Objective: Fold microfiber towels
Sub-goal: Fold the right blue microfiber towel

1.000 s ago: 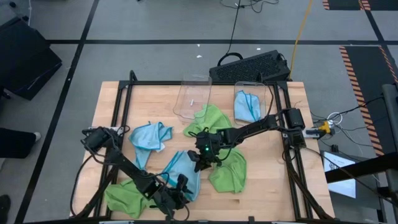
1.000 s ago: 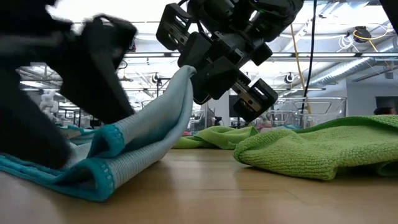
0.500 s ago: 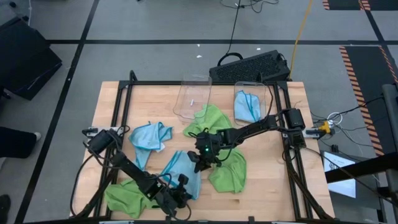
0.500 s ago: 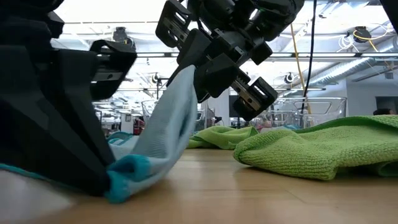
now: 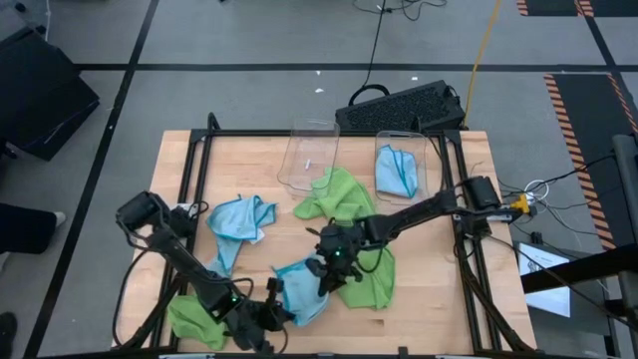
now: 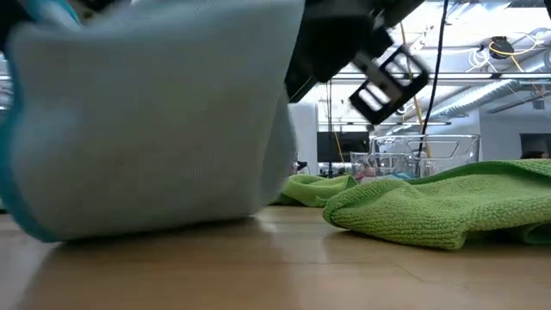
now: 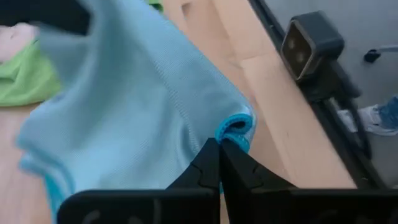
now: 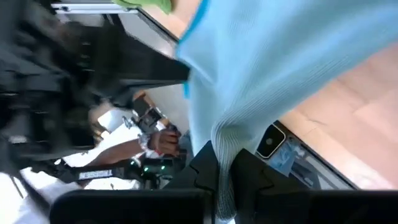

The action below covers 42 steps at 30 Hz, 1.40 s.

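Note:
A light blue microfiber towel (image 5: 299, 286) hangs between my two grippers near the table's front middle. In the low view this towel (image 6: 146, 120) fills the left half as a broad sheet, its lower edge at or just above the wood. My left gripper (image 5: 271, 311) is shut on its near left corner. My right gripper (image 5: 327, 279) is shut on its far right side. A lime green towel (image 5: 367, 271) lies flat just to the right. Another green towel (image 5: 194, 319) lies crumpled at the front left. My left gripper pinches the towel's corner at its teal hem (image 7: 236, 127) between its two shut fingers (image 7: 208, 167), coming slanting down from the table's left. The corner curls over just beyond the fingertips. The cloth runs away from the fingers, raised off the wood. My right gripper pinches a gathered fold of the towel (image 8: 227, 140) between its two shut fingers (image 8: 202, 165), coming slanting down from the table's right. How many layers it has I cannot tell. The cloth fans out wide from the fingers and hangs below them.
A second blue towel (image 5: 239, 219) lies crumpled at mid-left. A green towel (image 5: 334, 194) lies below a clear bin (image 5: 309, 155). Another clear bin (image 5: 424, 165) at the back holds a blue towel (image 5: 396, 170). A black frame (image 5: 189, 179) borders the table.
My left gripper has shut on the blue towel's near corner and risen with it. My right gripper has gone up and toward the near edge with its fold. The towel, which lay draped along the table, now hangs raised and spread between the two.

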Motion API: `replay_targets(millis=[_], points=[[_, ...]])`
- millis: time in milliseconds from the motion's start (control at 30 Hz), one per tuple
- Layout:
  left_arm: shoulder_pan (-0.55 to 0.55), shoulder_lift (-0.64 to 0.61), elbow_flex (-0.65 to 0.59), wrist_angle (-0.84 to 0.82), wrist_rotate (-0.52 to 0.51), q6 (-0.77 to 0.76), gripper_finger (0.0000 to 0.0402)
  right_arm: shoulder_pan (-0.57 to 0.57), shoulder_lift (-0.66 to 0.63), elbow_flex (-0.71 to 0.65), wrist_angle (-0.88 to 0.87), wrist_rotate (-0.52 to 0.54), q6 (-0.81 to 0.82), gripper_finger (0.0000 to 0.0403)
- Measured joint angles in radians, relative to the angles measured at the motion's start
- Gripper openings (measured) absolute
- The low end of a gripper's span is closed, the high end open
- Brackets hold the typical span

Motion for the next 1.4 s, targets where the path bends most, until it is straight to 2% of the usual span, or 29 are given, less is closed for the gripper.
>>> replay_targets(millis=[167, 367, 433, 600, 700, 833, 1000, 1100, 1233, 1400], points=[[-0.027, -0.040, 0.000, -0.095, -0.038, -0.071, 0.0001, 0.071, -0.007, 0.000, -0.002, 0.142, 0.029, 0.0015], [-0.026, -0.034, -0.047, -0.089, -0.040, -0.090, 0.0001, 0.092, 0.019, -0.001, -0.067, 0.395, -0.128, 0.0015], [-0.021, -0.032, -0.076, -0.088, -0.038, -0.094, 0.0001, 0.092, 0.024, 0.000, -0.073, 0.427, -0.184, 0.0016], [-0.022, -0.031, -0.156, -0.040, -0.017, -0.117, 0.0000, 0.093, 0.025, 0.000, -0.113, 0.427, -0.290, 0.0034], [-0.022, -0.031, -0.181, -0.015, 0.000, -0.108, 0.0000, 0.094, 0.026, -0.001, -0.135, 0.425, -0.356, 0.0067], [-0.020, -0.031, -0.185, -0.009, 0.019, -0.078, 0.0000, 0.104, 0.026, 0.000, -0.136, 0.424, -0.486, 0.0142], [-0.013, -0.031, -0.184, 0.007, 0.038, -0.062, 0.0000, 0.132, 0.013, -0.001, -0.238, 0.460, -0.781, 0.0255], [-0.009, -0.031, -0.185, 0.006, 0.047, -0.065, 0.0000, 0.159, -0.004, -0.001, -0.299, 0.507, -0.992, 0.0307], [0.000, -0.031, -0.184, 0.002, 0.069, -0.060, 0.0000, 0.203, -0.017, 0.000, -0.342, 0.597, -1.281, 0.0334], [0.011, -0.031, -0.184, -0.001, 0.103, -0.059, 0.0000, 0.279, -0.016, -0.001, -0.326, 0.721, -1.577, 0.0330]])
